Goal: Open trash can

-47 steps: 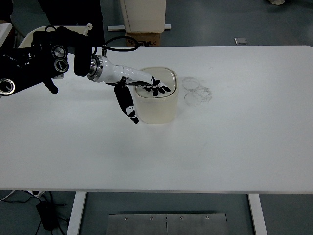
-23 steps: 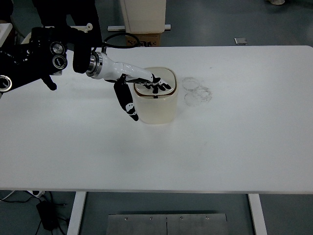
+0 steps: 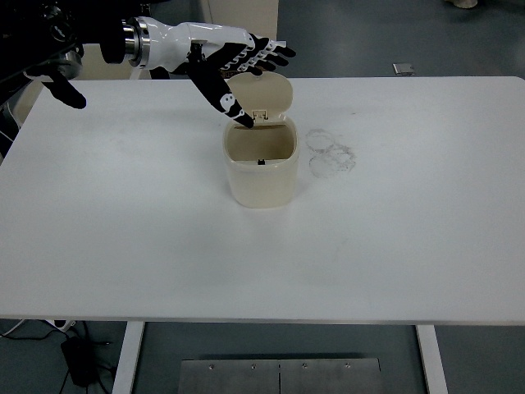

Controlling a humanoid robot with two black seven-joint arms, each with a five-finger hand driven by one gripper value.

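Above open trash can (image 3: 261,168), left hand (image 3: 234,61).

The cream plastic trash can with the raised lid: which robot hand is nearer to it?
Left. The left hand hovers open above the cream plastic trash can, beside its raised lid. The right hand is out of view.

Cream trash can (image 3: 261,168); white table (image 3: 394,230)

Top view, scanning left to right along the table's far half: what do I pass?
Left hand raised with fingers spread, holding nothing → trash can with its lid flipped up → faint ring marks on the table.
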